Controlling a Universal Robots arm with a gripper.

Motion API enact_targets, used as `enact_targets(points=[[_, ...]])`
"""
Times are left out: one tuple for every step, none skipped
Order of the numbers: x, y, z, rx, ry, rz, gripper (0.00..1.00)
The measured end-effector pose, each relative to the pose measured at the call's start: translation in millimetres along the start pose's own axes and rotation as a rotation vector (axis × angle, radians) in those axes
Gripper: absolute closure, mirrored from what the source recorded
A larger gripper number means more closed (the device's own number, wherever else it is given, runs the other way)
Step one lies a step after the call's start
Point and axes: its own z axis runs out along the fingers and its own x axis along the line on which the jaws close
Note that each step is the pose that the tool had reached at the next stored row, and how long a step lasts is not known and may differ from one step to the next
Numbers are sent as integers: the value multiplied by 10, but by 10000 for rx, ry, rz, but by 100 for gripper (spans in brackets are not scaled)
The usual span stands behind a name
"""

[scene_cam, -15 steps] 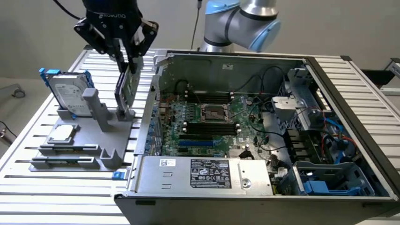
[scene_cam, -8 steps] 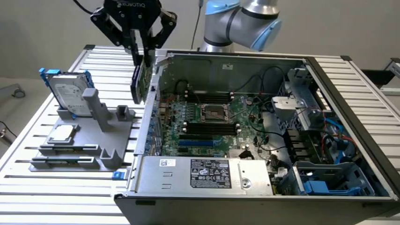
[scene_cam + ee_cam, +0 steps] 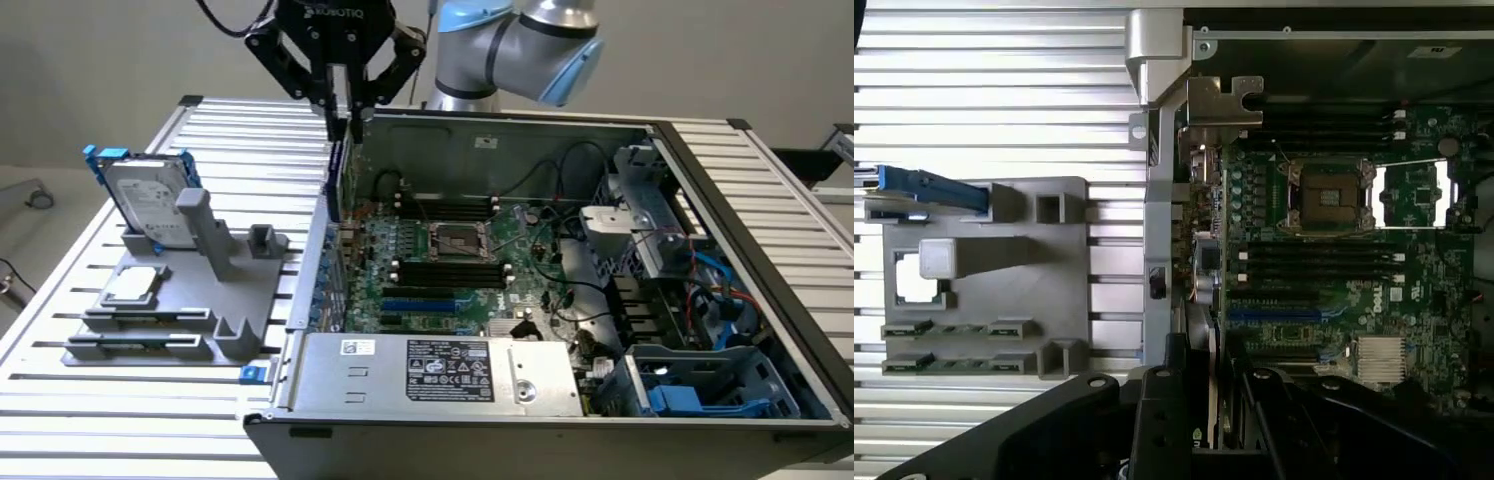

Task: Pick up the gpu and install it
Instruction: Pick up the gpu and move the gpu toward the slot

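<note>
My gripper [image 3: 344, 108] hangs above the rear left edge of the open computer case [image 3: 507, 117], shut on the gpu [image 3: 351, 100]. The card is held upright and edge-on, showing as a thin silver and dark strip between the black fingers [image 3: 287, 70]. In the wrist view the gpu [image 3: 1212, 385] is a narrow pale strip between the gripper [image 3: 1212, 425] jaws, above the case's wall beside the motherboard [image 3: 1334, 270]. The blue expansion slot [image 3: 1274, 313] lies bare on the board, also visible in the exterior view as the blue expansion slot [image 3: 424, 300].
A grey parts fixture [image 3: 174, 290] lies at the exterior view's left, holding a silver hard drive [image 3: 140, 195] in a blue frame. Inside the case are black memory slots [image 3: 447, 270], a CPU socket [image 3: 457, 240], a power supply [image 3: 441, 370] and drive cages [image 3: 654, 210].
</note>
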Motion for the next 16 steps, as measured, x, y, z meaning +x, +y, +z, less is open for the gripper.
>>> enact_targets(points=[[-45,0,9,-1,-1,-1,74],[-91,-1,21,1,1,0,74],[-140,-2,33,1,1,0,74],[-185,-3,46,0,0,-1,74],[-228,-4,58,1,0,-1,74],[-276,-4,72,0,0,1,74],[-322,-5,85,0,0,0,74],[-369,-6,98,0,0,-1,74],[-414,-7,111,0,0,0,74],[-460,-8,125,0,0,1,74],[-506,-9,137,0,0,-1,74],[-551,-9,150,-1,0,0,74],[-597,-10,163,0,0,1,74],[-643,-11,176,1,0,0,74],[-687,-12,190,0,0,-1,74],[-732,-13,205,0,0,0,74]])
